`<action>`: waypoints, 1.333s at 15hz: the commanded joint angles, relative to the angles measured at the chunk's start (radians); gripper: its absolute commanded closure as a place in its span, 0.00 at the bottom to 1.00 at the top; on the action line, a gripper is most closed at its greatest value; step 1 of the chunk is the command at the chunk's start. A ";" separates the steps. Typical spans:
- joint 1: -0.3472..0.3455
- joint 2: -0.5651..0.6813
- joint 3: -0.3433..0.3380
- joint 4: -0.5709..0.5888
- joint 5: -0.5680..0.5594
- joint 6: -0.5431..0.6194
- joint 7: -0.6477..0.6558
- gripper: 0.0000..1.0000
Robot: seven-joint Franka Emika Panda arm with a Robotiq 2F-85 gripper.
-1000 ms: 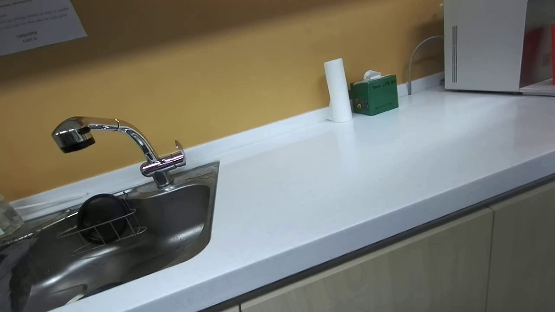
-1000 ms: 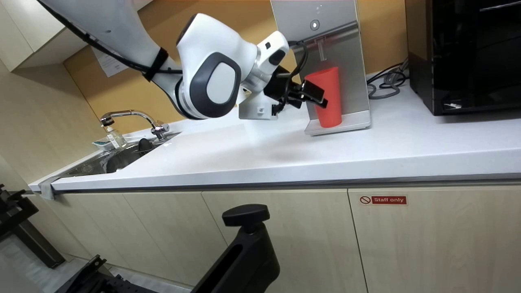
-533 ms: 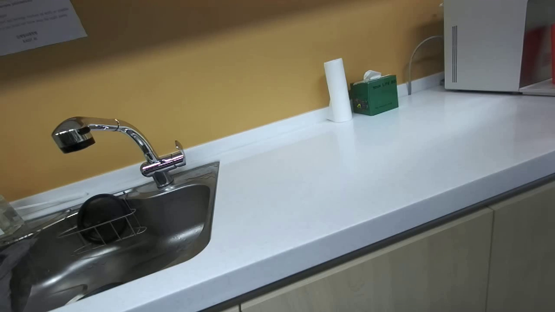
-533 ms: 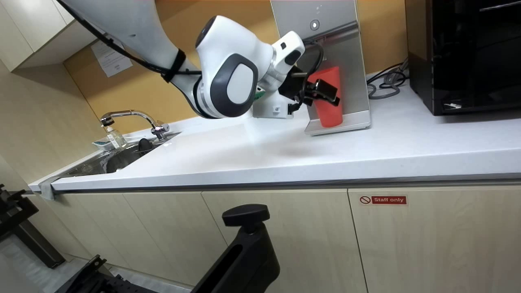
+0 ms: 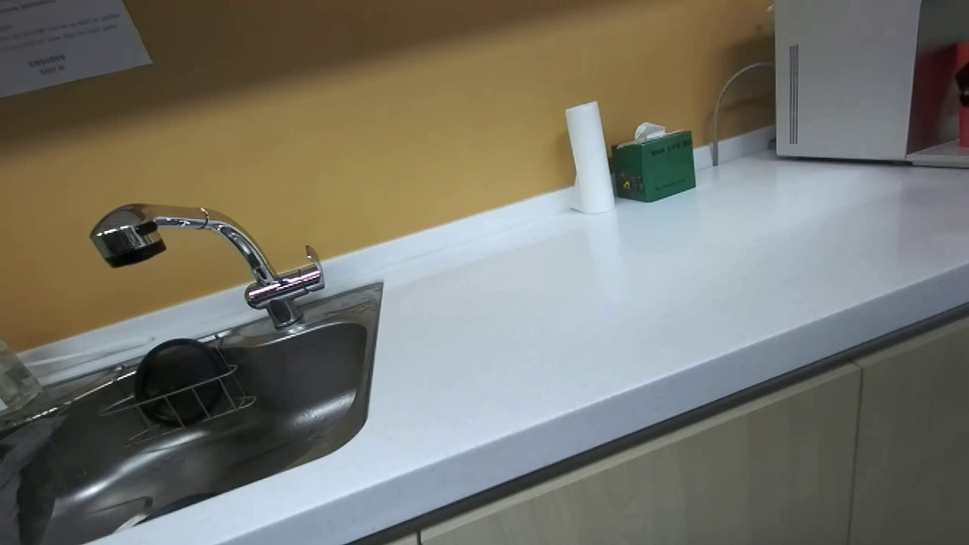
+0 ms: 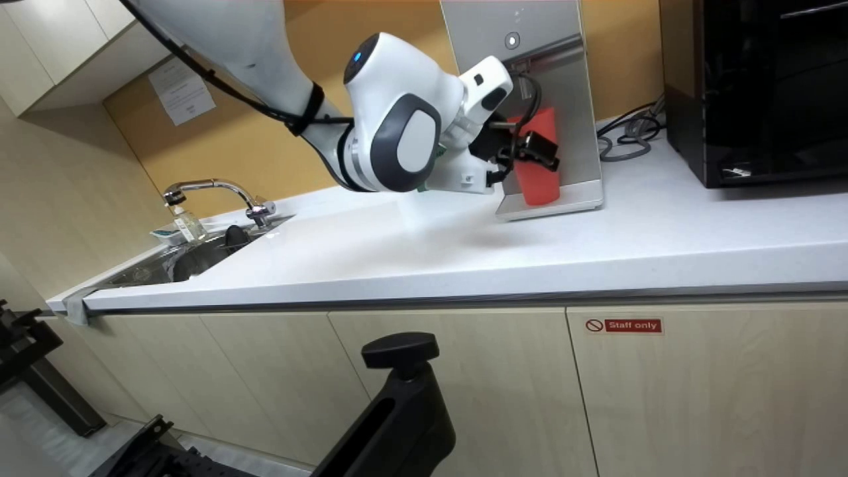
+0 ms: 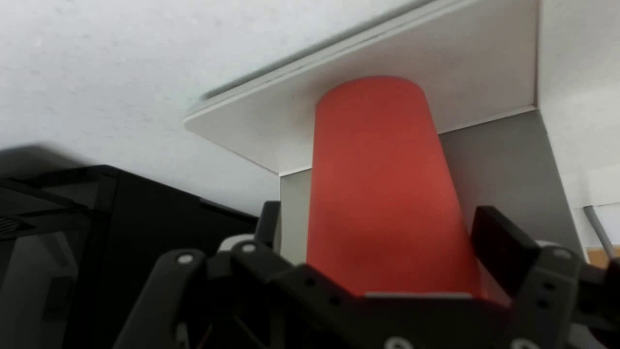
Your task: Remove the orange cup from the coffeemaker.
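The orange cup (image 6: 542,187) stands upright on the base ledge (image 6: 576,197) of the white coffeemaker (image 6: 483,30), whose side shows in an exterior view (image 5: 844,83). There a sliver of the cup (image 5: 964,132) shows at the right edge. My gripper (image 6: 538,151) is at the cup's upper half, its dark fingers in front of it. In the wrist view the gripper (image 7: 380,237) is open around the cup (image 7: 378,174). A gap shows between the left finger (image 7: 268,223) and the cup. The right finger (image 7: 499,247) is very close to it; contact cannot be told. The cup's rim is hidden there.
A black appliance (image 6: 762,99) and cables (image 6: 629,136) stand beside the coffeemaker. The green tissue box (image 5: 658,168) and a white paper roll (image 5: 592,159) stand by the wall. A sink (image 5: 325,378) with a faucet (image 5: 250,250) lies at the counter's far end.
The arm and gripper have moved right in the exterior view, towards and around the cup. A dark gripper part now shows before the cup. The cup appears very slightly shifted inward.
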 commanded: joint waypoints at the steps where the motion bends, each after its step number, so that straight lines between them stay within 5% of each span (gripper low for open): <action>1: -0.080 0.046 0.077 0.076 -0.054 0.000 0.012 0.00; 3: -0.108 0.062 0.102 0.097 -0.073 0.000 0.000 0.00; 4: -0.122 0.067 0.114 0.103 -0.086 0.000 -0.005 0.25; 8: -0.152 0.044 0.133 0.074 -0.120 0.001 -0.027 0.45; 15: -0.204 -0.138 0.188 -0.178 -0.219 0.002 -0.057 0.49; 20: -0.283 -0.315 0.295 -0.394 -0.308 0.002 -0.005 0.49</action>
